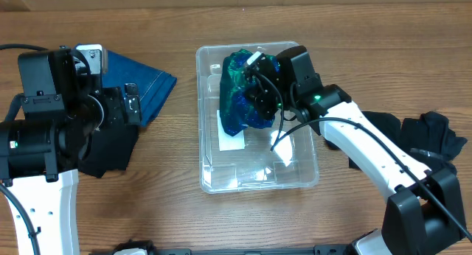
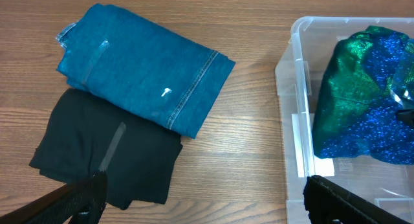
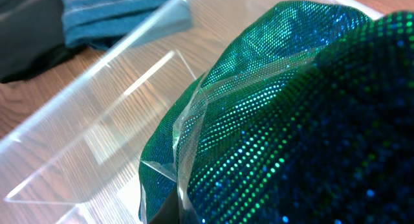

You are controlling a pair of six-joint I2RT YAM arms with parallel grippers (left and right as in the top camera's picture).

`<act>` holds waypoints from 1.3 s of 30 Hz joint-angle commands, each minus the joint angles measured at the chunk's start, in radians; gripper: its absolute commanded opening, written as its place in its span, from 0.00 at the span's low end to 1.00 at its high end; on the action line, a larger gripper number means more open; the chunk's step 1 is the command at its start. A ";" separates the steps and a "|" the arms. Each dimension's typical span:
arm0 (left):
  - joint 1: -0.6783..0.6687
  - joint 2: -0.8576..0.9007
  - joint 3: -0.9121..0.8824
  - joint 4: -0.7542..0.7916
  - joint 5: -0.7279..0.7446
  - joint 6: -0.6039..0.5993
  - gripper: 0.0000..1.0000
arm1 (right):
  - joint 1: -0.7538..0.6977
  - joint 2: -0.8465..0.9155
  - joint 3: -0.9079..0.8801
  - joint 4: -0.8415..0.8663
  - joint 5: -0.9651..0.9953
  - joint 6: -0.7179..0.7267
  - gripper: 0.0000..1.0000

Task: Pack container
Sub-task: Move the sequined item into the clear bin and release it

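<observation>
**Ana:** Left claw [image 2: 204, 197]?

**Ben:** Wide open, holding nothing, near the jeans [image 2: 142, 75] and black cloth [image 2: 103, 153].

**Ana:** The container [image 1: 206, 183]?

**Ben:** In the middle, between both arms. I think the right claw [image 1: 259, 89] is laying the sparkly cloth [image 1: 237, 109] in it. Next, let go and lift out.

**Ana:** Is it gripping?

**Ben:** Yes, most likely.

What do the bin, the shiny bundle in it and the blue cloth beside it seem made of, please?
The container: clear glossy plastic; wood shows through. The bundle: probably sequined fabric, glittering green and blue dots. The blue cloth: likely denim, matte, with a stitched hem.
</observation>
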 commanded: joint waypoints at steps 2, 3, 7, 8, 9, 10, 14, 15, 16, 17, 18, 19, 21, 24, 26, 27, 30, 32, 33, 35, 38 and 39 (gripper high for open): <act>0.005 0.000 0.021 0.000 -0.003 -0.018 1.00 | 0.031 0.024 0.012 0.053 -0.027 -0.010 0.04; 0.005 0.000 0.021 0.000 -0.003 -0.018 1.00 | 0.032 0.035 0.012 0.053 -0.027 -0.010 0.04; 0.005 0.000 0.021 0.000 -0.003 -0.018 1.00 | 0.031 0.074 0.012 0.079 0.030 0.008 0.27; 0.005 0.000 0.021 0.000 -0.003 -0.018 1.00 | 0.025 0.085 0.012 0.097 0.129 0.058 0.75; 0.005 0.000 0.021 0.000 -0.002 -0.018 1.00 | 0.017 0.091 0.012 0.105 0.245 0.112 1.00; 0.005 0.000 0.021 -0.003 0.002 -0.018 1.00 | 0.004 0.094 0.012 0.101 0.348 0.156 1.00; 0.005 0.000 0.021 -0.007 0.016 -0.018 1.00 | -0.017 0.086 0.013 0.052 0.411 0.181 1.00; 0.005 0.000 0.021 -0.006 0.016 -0.017 1.00 | -0.017 0.082 0.013 0.043 0.411 0.181 1.00; 0.005 0.000 0.021 -0.006 0.016 -0.018 1.00 | -0.012 0.076 0.013 0.037 0.411 0.181 1.00; 0.005 0.000 0.021 -0.007 0.016 -0.018 1.00 | -0.007 0.065 0.013 0.033 0.411 0.181 1.00; 0.005 0.000 0.021 -0.007 0.016 -0.017 1.00 | -0.004 0.054 0.015 0.029 0.411 0.181 1.00; 0.005 0.000 0.021 -0.007 0.016 -0.017 1.00 | 0.002 0.039 0.020 0.023 0.412 0.181 1.00; 0.005 0.000 0.021 -0.006 0.016 -0.017 1.00 | 0.010 -0.019 0.043 0.004 0.412 0.180 1.00; 0.005 0.000 0.021 -0.006 0.016 -0.017 1.00 | 0.000 -0.135 0.097 -0.055 0.444 0.187 1.00; 0.005 0.000 0.021 -0.006 0.016 -0.017 1.00 | -0.046 -0.234 0.110 -0.081 0.582 0.319 1.00; 0.005 0.000 0.021 -0.006 0.016 -0.017 1.00 | -0.079 -0.268 0.110 -0.100 0.620 0.377 1.00; 0.005 0.000 0.021 -0.006 0.016 -0.017 1.00 | -0.249 -0.344 0.109 -0.229 0.614 0.598 1.00; 0.005 0.000 0.021 -0.006 0.016 -0.017 1.00 | -0.399 -0.353 0.109 -0.358 0.539 0.756 1.00; 0.005 0.000 0.021 -0.006 0.016 -0.017 1.00 | -0.459 -0.349 0.106 -0.407 0.497 0.811 1.00; 0.005 0.000 0.021 -0.006 0.016 -0.018 1.00 | -0.632 -0.317 0.084 -0.539 0.378 0.951 1.00; 0.005 0.000 0.021 -0.006 0.016 -0.017 1.00 | -0.756 -0.275 0.014 -0.565 0.260 0.972 1.00; 0.005 0.000 0.021 -0.006 0.016 -0.017 1.00 | -0.802 -0.245 -0.050 -0.547 0.237 0.990 1.00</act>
